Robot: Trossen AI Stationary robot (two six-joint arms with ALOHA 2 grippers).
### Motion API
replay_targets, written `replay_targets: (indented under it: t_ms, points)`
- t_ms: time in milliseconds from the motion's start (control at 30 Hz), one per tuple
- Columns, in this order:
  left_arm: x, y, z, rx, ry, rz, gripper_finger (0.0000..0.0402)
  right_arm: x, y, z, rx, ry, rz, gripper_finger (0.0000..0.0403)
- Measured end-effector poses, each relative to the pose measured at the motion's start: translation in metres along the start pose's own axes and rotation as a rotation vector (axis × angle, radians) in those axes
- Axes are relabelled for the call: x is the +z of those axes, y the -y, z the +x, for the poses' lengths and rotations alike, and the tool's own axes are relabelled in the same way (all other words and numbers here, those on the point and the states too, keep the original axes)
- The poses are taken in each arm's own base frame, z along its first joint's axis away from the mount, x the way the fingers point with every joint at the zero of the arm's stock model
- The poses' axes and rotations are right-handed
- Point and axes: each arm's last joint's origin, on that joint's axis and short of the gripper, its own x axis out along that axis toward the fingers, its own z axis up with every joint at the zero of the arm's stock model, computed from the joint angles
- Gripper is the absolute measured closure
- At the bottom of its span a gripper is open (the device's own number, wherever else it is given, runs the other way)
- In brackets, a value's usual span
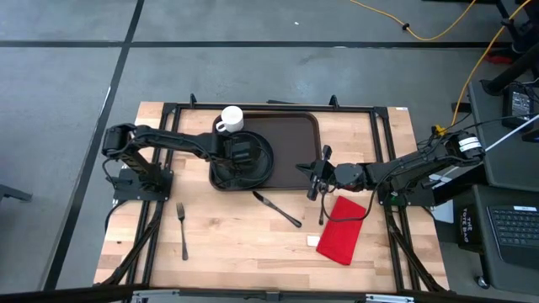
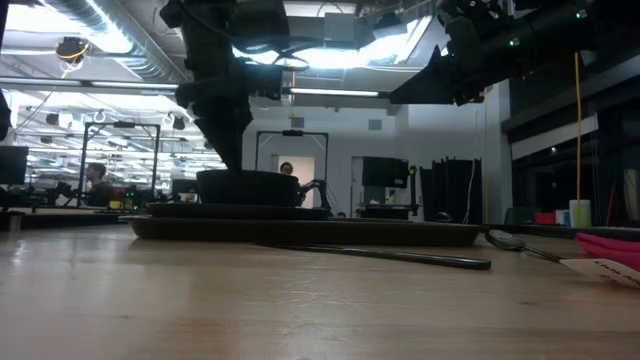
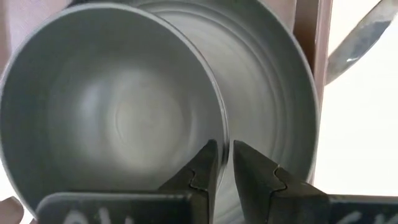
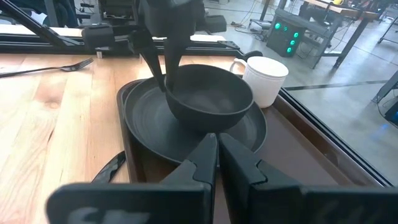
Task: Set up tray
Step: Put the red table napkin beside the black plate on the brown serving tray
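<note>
The dark brown tray (image 1: 295,139) lies mid-table. On its left part a round black plate (image 4: 193,134) carries a dark bowl (image 4: 208,99). A white mug (image 1: 230,119) stands on the tray's far left corner. My left gripper (image 3: 225,162) is over the bowl and part open around its rim. My right gripper (image 4: 217,146) is shut and empty over the tray's right near part, pointing at the plate. It does not touch the tray. My left gripper straddles the bowl's rim (image 3: 222,134) on the side toward the table's near edge, one finger inside the bowl and one outside. The fingers (image 4: 163,68) come from above, pointing down. The bowl stands upright with its base on the plate.
A knife (image 1: 278,209) lies near the tray's near edge, with a spoon (image 1: 322,206) and a red napkin (image 1: 341,229) to its right. A fork (image 1: 182,229) lies at the near left. People sit in the room beyond (image 2: 95,175).
</note>
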Motion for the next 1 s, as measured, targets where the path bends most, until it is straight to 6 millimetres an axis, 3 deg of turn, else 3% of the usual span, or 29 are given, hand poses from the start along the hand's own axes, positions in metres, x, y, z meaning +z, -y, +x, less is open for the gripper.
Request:
replay_targets:
  t_ms: [367,633,767,1000]
  points:
    - [0.008,-0.003,-0.024,-0.011,-0.028,0.054,0.0356,-0.001,0.000,0.000,-0.007,-0.005,-0.012,0.0380]
    - [0.000,-0.008,-0.061,0.002,0.062,0.076,0.0364,-0.001,0.000,0.000,-0.007,-0.006,-0.028,0.0380]
    - [-0.015,-0.010,-0.077,0.018,0.251,0.094,0.0381,0.000,0.000,0.000,-0.008,-0.002,-0.036,0.0380]
    - [-0.062,-0.010,-0.086,0.044,0.520,0.046,0.0399,-0.001,0.000,0.000,-0.008,-0.007,-0.025,0.0380]
